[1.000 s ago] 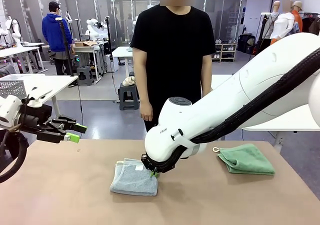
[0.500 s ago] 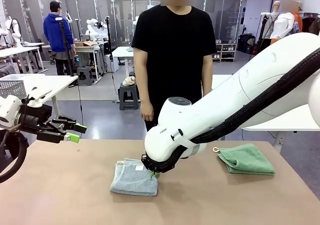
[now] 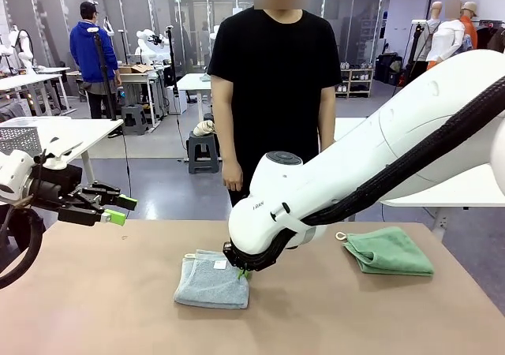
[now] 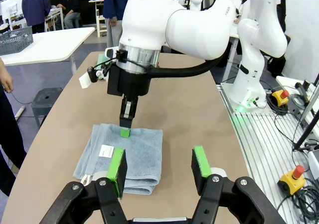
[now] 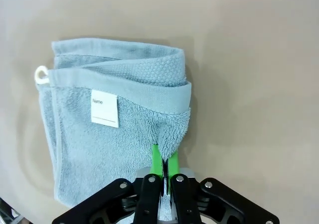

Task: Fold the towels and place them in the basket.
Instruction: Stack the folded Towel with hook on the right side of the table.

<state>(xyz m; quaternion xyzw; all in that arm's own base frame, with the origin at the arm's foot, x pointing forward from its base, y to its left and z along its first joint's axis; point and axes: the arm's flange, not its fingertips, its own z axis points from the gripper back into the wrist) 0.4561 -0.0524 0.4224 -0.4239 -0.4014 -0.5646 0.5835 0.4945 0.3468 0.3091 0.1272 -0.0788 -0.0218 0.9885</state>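
Blue-grey towel (image 5: pixel 114 129) edge pinched in closed right pincer (image 5: pixel 163 160); left pincer (image 4: pixel 159 167) gapes empty.

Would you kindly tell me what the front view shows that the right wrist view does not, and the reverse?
Front view alone: the green towel lying folded at the table's right, the person standing across the table, and the left hand open above the table's left edge. Right wrist view alone: the lettering on the blue towel's white name label. Shared: the right hand shut on the blue towel.
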